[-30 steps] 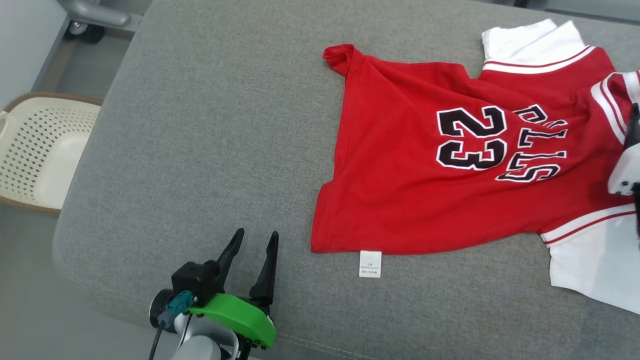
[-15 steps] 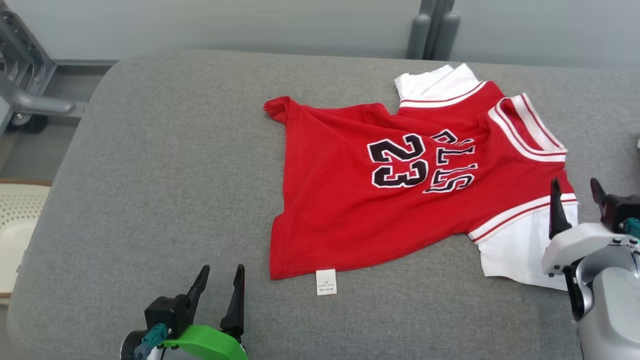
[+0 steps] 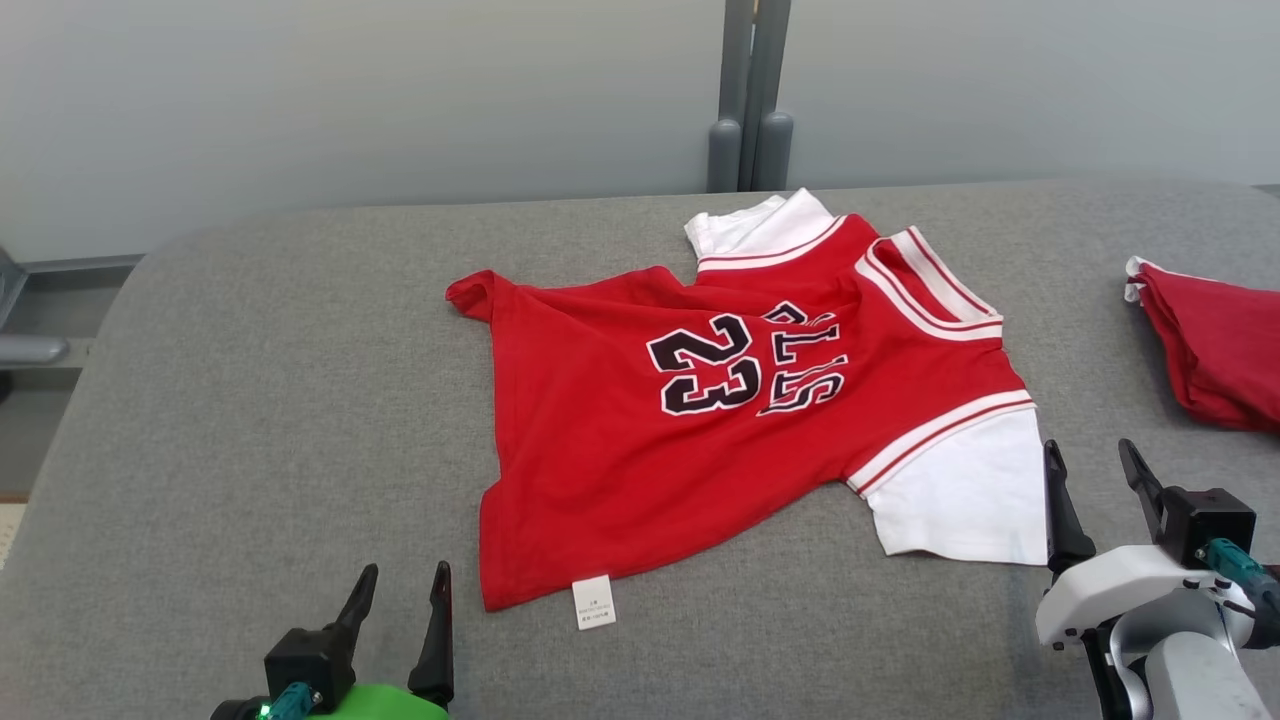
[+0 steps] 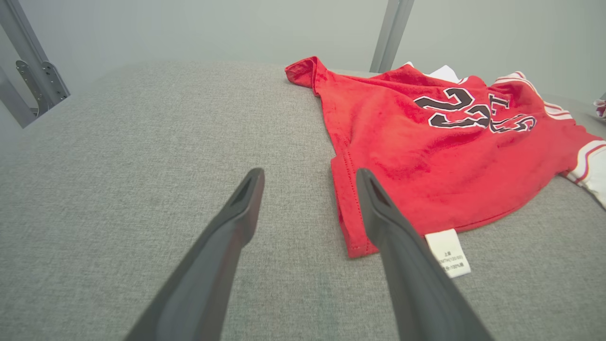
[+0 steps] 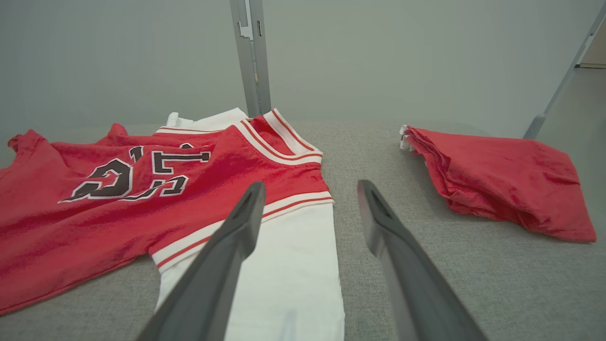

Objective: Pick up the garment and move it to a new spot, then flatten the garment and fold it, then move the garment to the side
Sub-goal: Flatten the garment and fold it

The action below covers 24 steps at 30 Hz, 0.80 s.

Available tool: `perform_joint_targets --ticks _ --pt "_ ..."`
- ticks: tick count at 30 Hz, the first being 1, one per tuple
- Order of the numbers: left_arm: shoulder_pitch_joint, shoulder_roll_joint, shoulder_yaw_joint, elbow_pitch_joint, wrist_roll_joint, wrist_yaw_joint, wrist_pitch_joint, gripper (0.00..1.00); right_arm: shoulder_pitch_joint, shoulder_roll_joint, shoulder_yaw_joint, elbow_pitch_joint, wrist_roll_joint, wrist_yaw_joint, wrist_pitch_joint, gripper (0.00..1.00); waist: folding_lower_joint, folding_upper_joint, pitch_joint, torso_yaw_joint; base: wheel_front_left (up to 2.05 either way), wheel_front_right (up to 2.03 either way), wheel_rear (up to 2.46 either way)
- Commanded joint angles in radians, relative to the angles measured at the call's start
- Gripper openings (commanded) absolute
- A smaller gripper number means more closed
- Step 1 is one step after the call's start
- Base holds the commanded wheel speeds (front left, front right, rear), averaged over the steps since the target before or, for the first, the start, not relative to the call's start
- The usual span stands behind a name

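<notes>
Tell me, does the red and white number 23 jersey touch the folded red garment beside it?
No, bare grey fabric surface lies between the red and white jersey and the folded red garment.

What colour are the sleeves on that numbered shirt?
White sleeves, red-striped at the seam; clearest in the head view.

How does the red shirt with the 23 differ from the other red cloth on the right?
The numbered jersey lies spread open, rumpled; the red bundle is folded compactly. The jersey shows black lettering and white sleeves; the bundle plain red with a little white at one end. Both lie on the grey pad.
</notes>
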Motion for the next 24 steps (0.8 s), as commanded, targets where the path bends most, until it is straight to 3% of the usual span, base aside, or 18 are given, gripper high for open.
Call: perform_joint_targets --ticks 1,12,24 --pt "0.017 0.003 0.007 -0.004 0.012 0.007 0.0 1.0 0.013 0.002 0.005 -0.014 0.008 -0.002 -0.004 1.0 0.0001 0.0 -0.017 -0.022 0.0 0.0 0.0" --pt "0.035 0.003 0.077 -0.054 0.068 0.016 0.0 1.0 0.07 0.022 0.06 -0.047 0.037 -0.002 -0.004 1.0 0.0001 0.0 -0.046 -0.061 0.0 0.0 0.0" --pt "0.053 0.003 0.087 -0.067 0.093 0.021 0.0 1.0 0.087 0.034 0.081 -0.063 0.056 -0.002 -0.004 1.0 0.0001 0.0 -0.063 -0.053 0.0 0.0 0.0"
